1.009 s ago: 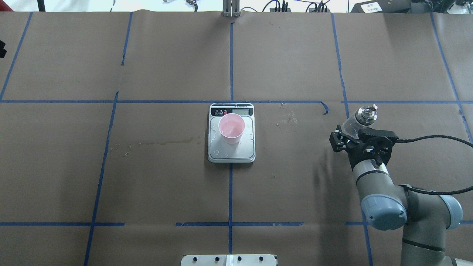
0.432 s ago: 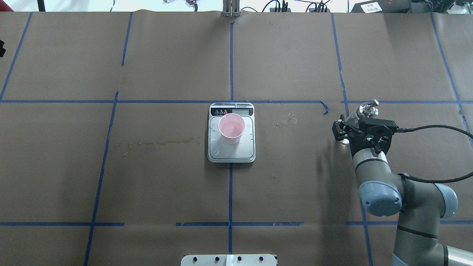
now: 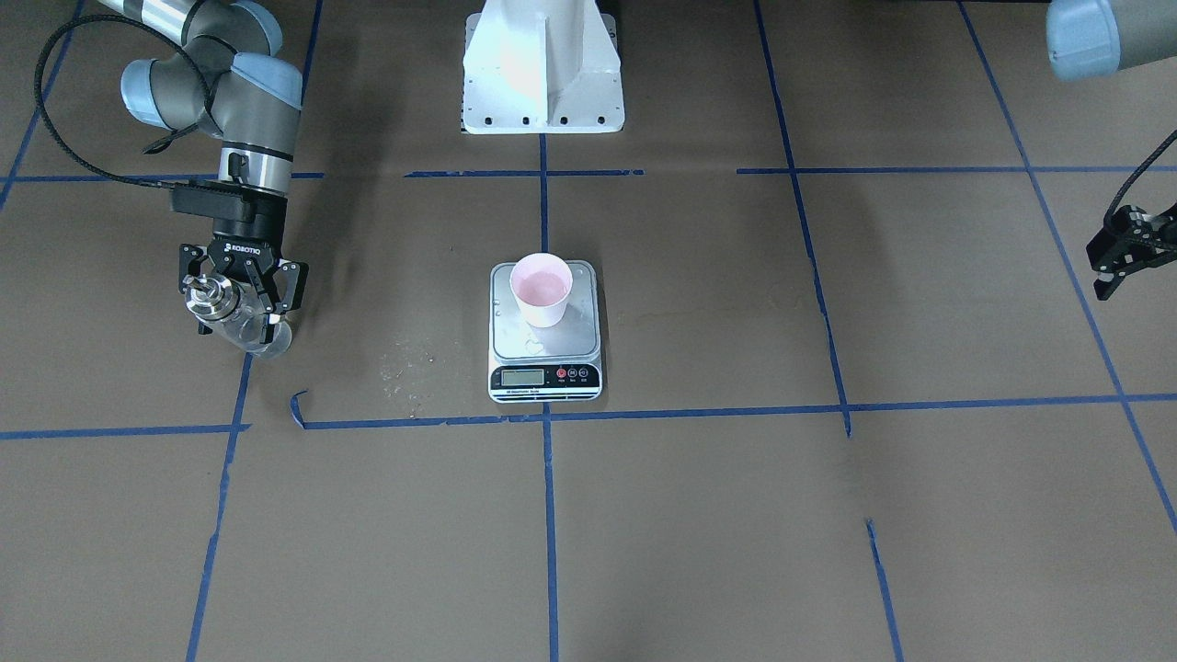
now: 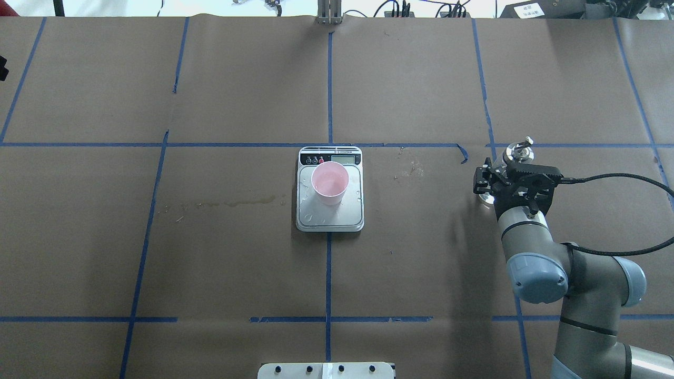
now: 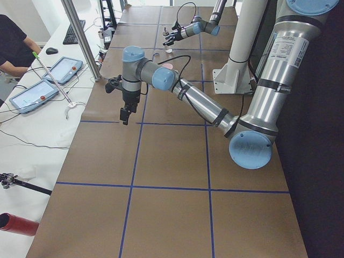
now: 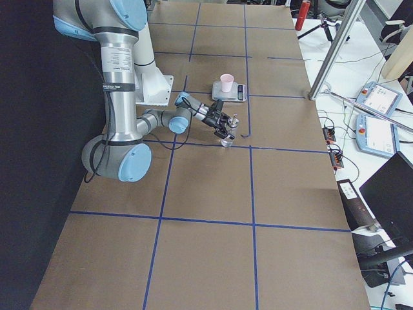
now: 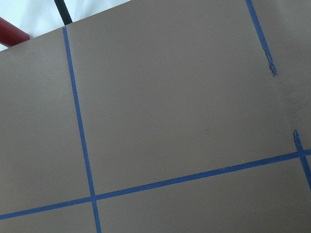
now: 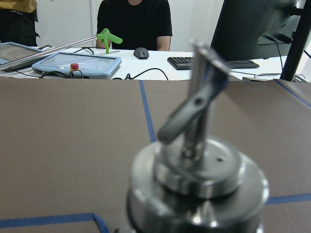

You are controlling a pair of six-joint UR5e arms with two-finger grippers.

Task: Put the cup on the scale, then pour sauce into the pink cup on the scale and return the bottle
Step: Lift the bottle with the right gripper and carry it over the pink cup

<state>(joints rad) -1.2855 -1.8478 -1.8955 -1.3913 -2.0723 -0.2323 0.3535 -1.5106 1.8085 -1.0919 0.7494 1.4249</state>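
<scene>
Brown tbl cover [image 4: 237, 79], blue tape grid [image 4: 329, 89], tablets [image 5: 62, 69], keyboard [image 8: 204, 62], mouse [image 8: 141, 53], operator [image 8: 133, 22] in black shirt, red tube [image 5: 19, 224]

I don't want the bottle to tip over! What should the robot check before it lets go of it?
1. Right tool gripping the bottle: not yet, still closing.
2. Bottle standing straight: looks about upright, ok.
3. Bottle's bottom touching the table: cannot tell.
4. Cup sitting on the scale, far from the bottle: ok.
5. Left tool off to the side, out of the way: ok.
</scene>
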